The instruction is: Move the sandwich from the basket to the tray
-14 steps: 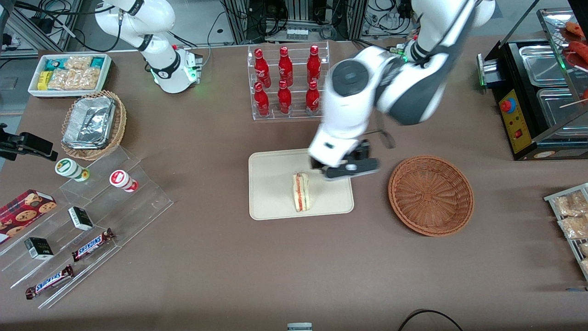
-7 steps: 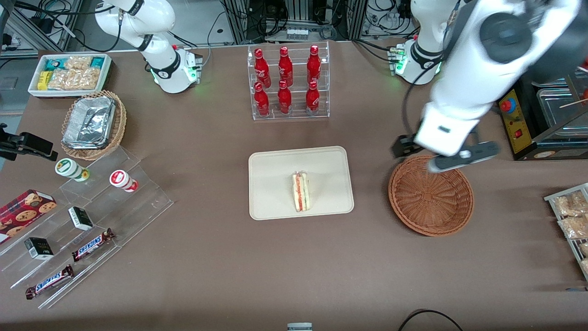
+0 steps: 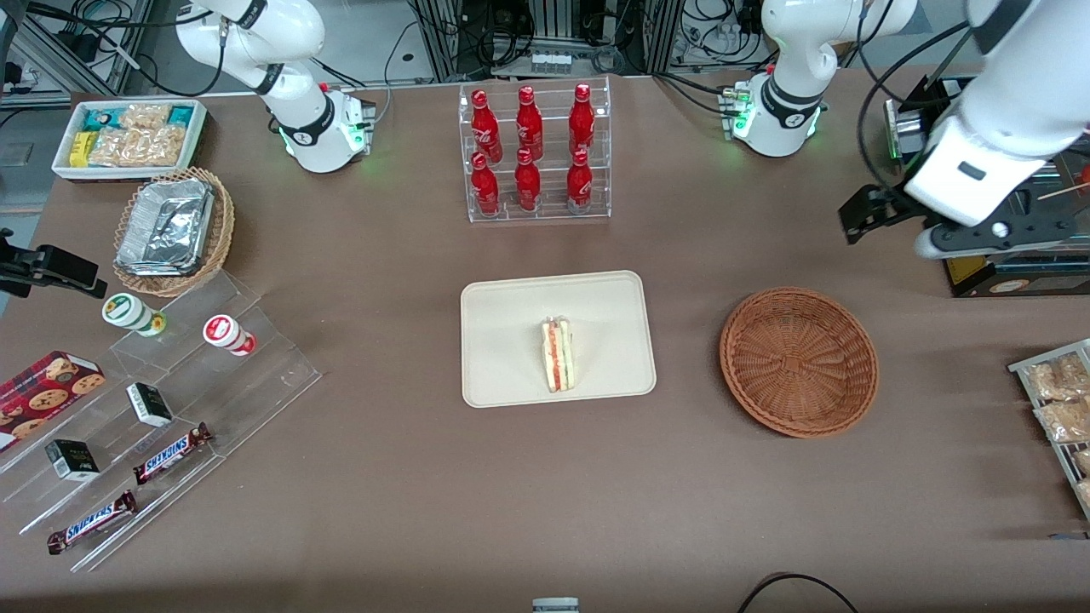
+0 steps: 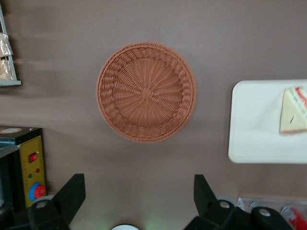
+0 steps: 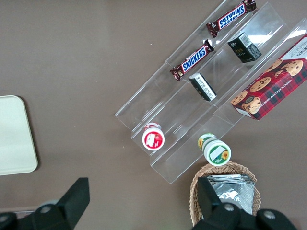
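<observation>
The sandwich point(image 3: 558, 366) is seen on the tray point(image 3: 502, 306); the basket point(image 3: 799, 362), at its 3 o'clock, is emptied. The gripper point(image 4: 139, 199), spread wide and holding nothing, is raised clear; only parking is judged outstanding.

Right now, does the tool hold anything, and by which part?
Nothing is held. The tool is open and empty, up above the table near the basket. The sandwich lies on the tray.
</observation>
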Tool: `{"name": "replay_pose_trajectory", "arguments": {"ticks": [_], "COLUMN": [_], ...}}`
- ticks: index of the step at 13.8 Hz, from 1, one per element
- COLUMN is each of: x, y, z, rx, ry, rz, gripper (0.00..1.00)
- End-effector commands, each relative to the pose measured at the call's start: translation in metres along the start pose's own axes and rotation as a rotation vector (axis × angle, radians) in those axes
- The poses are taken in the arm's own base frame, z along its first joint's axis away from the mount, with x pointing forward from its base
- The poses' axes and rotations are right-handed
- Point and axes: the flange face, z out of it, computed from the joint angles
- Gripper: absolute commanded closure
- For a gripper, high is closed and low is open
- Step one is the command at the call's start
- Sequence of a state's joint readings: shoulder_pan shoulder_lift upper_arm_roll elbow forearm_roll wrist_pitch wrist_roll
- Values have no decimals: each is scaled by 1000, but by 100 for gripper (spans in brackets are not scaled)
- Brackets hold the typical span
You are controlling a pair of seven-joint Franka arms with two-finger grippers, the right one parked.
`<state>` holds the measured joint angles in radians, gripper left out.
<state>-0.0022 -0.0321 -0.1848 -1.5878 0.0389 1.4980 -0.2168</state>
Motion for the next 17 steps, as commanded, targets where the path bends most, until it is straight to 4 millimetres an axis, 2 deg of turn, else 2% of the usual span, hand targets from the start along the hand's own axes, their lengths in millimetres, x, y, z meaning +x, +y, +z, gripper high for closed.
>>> {"name": "replay_pose_trajectory", "arguments": {"ticks": [1, 2, 5, 8, 17], "x": [-12, -12, -1, 6, 9], "y": [-29, -40, -45, -54, -70], "z": [0, -1, -6, -20, -14], "rx": [-20, -25, -54, -71, -48], "ry": [0, 1, 17, 45, 33], "rz": [36, 52, 39, 36, 42], "gripper": [0, 0, 0, 0, 0]}}
